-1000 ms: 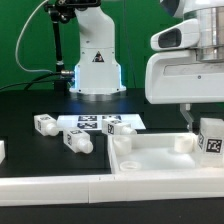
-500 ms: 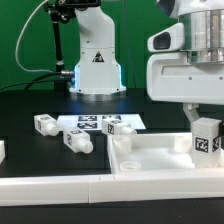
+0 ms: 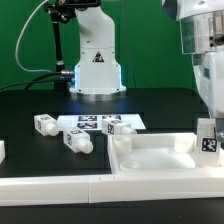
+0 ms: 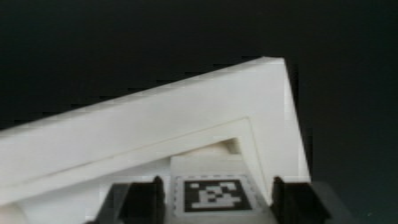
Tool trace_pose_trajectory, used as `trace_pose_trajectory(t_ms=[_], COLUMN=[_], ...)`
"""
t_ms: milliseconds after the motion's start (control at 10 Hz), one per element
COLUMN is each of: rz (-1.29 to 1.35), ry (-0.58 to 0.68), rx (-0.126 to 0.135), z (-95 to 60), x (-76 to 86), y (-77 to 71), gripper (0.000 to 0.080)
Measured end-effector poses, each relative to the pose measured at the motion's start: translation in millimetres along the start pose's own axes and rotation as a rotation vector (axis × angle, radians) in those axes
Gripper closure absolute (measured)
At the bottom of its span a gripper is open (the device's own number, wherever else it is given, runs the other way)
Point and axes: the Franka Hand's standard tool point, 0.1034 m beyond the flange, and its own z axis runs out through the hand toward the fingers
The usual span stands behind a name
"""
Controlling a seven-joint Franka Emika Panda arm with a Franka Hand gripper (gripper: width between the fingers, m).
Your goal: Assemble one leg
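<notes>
Black tabletop (image 3: 30,100) carries the white tray-like part (image 3: 150,158), the landmark here. Beside its far edge lies the marker board (image 3: 95,122), with three spare legs nearby. At the tray's corner on the exterior view's right, the gripper (image 4: 214,200) clamps the leg (image 4: 215,192). Seating it well likely means holding it upright, centred in the socket, turning it to screw it in.

You get the exterior view from low at the table's (image 3: 40,100) edge, facing the arm's base (image 3: 97,70) across the tray (image 3: 150,158). Your wrist view looks down past the fingers (image 4: 121,203), very close on a tray corner (image 4: 267,75). Both share the tray and tagged leg (image 4: 215,193).
</notes>
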Motion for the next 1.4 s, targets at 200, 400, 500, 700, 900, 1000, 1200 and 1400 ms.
trace_pose_trajectory(t_ms=[200, 400, 500, 700, 900, 1000, 1200, 1400], rz=[-0.036, -0.235, -0.475, -0.669, -0.763, -0.754, -0.811, -0.810], ry=[0.001, 0.001, 0.001, -0.006, -0.006, -0.006, -0.054, -0.054], rx=[-0.001, 0.021, 0.014, -0.011, -0.012, -0.011, -0.062, -0.050], z=[0.3, 0.6, 1.9, 1.9, 2.2, 1.8, -33.4, -37.6], x=[0.4, 2.7, 6.1, 7.4, 8.1, 7.8, -1.2, -2.2], y=[0.3, -1.6, 0.0, 1.3, 1.2, 1.3, -2.5, -9.8], gripper=[0.0455, 0.0188, 0.0188, 0.0152, 0.0151, 0.0151, 0.0151, 0.0151])
